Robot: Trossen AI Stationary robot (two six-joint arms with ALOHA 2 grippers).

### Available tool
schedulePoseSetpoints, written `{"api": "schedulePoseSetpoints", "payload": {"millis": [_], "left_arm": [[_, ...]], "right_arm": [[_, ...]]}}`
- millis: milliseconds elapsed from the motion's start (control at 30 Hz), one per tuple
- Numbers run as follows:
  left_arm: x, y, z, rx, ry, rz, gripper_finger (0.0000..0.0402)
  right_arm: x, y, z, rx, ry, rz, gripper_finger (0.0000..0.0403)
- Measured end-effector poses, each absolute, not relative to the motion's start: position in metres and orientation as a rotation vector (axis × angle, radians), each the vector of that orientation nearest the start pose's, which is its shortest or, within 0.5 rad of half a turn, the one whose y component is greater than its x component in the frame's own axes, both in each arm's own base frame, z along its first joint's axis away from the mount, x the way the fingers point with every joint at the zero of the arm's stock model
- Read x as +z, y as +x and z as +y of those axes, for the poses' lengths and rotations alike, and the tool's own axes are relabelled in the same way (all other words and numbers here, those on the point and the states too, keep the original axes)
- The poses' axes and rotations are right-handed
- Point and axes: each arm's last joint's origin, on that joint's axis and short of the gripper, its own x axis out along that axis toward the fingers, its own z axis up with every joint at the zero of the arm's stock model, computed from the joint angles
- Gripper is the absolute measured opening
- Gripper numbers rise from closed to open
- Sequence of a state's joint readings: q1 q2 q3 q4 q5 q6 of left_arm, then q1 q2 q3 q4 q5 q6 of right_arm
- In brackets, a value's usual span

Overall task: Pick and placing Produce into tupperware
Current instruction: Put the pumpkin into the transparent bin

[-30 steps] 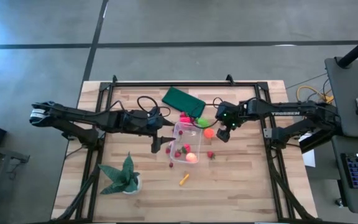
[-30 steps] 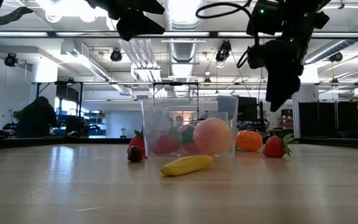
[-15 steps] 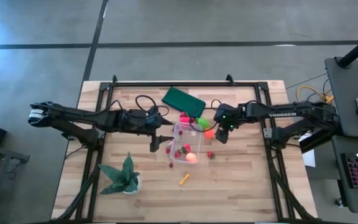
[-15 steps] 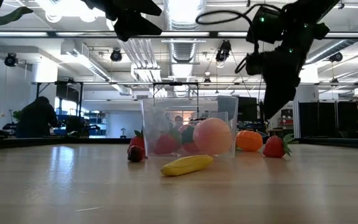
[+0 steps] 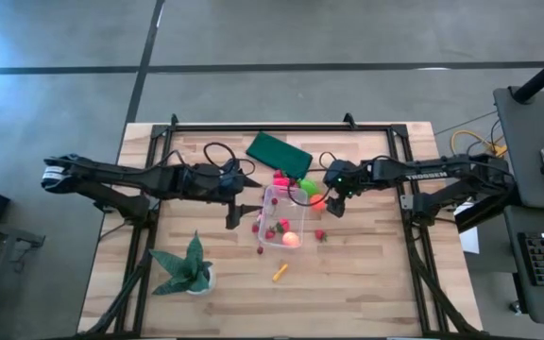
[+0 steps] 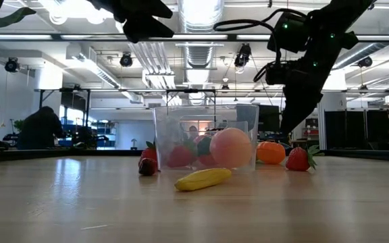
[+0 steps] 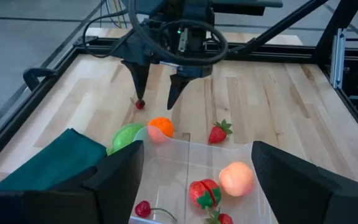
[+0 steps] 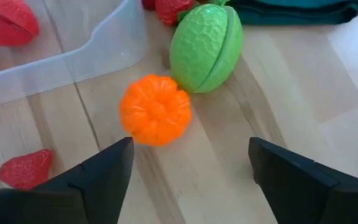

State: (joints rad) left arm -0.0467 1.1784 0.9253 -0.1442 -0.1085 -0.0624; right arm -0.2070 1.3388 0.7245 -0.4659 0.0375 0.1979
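On the bench (image 5: 366, 274) a banana (image 6: 202, 179) lies nearest, then the clear box (image 5: 281, 218) holding a peach (image 6: 230, 148) and strawberries. Beyond it, the right end effector (image 7: 155, 93) hangs spread above the orange (image 8: 155, 110), beside a green fruit (image 8: 205, 47). The left end effector (image 5: 236, 212) hovers spread beside the box.

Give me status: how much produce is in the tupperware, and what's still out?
Done: the tupperware already holds a peach-coloured ball and several red pieces.
In hand: nothing gripped. The right gripper, open, hangs above the orange. The left gripper, open, waits beside the box.
Left: the orange, green piece, strawberry, yellow stick and dark berries on the table.
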Motion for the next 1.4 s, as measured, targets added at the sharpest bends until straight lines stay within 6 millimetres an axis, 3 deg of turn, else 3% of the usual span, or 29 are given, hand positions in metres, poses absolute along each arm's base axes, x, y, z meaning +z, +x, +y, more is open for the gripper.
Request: {"api": "schedulePoseSetpoints", "payload": {"millis": [633,800,1133,1400], "left_arm": [[0.319,0.234,-0.005,0.146,0.007,0.410,0.0283],[0.316,0.233,-0.005,0.146,0.011,0.443,0.0283],[0.312,0.230,-0.005,0.148,0.014,0.493,0.0283],[0.312,0.230,-0.005,0.148,0.013,0.494,0.0283]], "right_arm": [[0.181,0.236,-0.050,-0.352,0.351,1.032,0.0331],[0.171,0.233,-0.049,-0.298,0.246,1.023,0.0329],[0.161,0.232,-0.049,-0.344,0.272,1.015,0.0329],[0.147,0.247,-0.050,-0.295,0.252,0.997,0.0331]]}}
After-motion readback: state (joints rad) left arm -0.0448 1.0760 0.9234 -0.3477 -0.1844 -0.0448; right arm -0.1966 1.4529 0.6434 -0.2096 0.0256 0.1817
